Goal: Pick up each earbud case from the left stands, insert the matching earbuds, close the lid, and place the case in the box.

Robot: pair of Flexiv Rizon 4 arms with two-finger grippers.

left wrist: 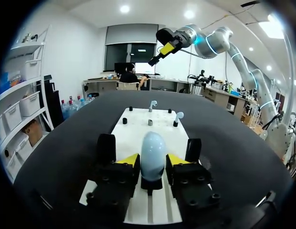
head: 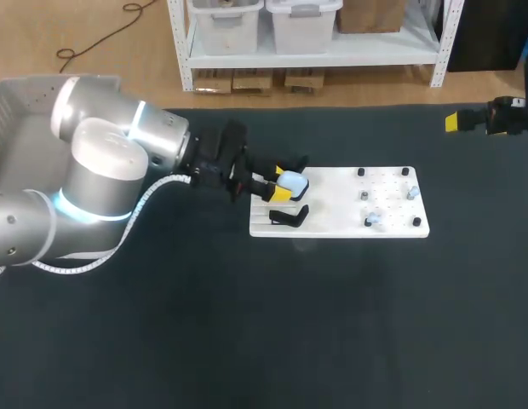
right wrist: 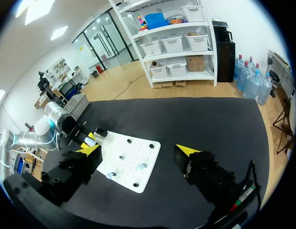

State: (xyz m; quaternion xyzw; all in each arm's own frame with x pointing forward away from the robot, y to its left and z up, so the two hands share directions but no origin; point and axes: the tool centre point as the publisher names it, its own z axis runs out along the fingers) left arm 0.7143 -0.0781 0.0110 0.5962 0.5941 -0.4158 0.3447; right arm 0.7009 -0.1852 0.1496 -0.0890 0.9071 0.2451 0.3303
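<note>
Left tool (left wrist: 153,161): yellow tips pressed on both sides of the pale blue case (head: 292,181), so it looks clamped on it. The case sits right between the fingers, and its long axis seems to run along them. It is still seated on its black stand (left wrist: 151,184) at the left end of the white board (head: 332,192), centre of the head view. The coming move is judged to be a lift off the stand.

The left arm is on the case. The right tool (right wrist: 139,150) hangs well away at the upper right of the head view, fingers wide apart and holding nothing.

The earbuds (head: 372,220) stand at the board's right end, apart from the case. The box (head: 10,111) is in the upper left, at the worktop (head: 247,324) edge behind the left arm.
</note>
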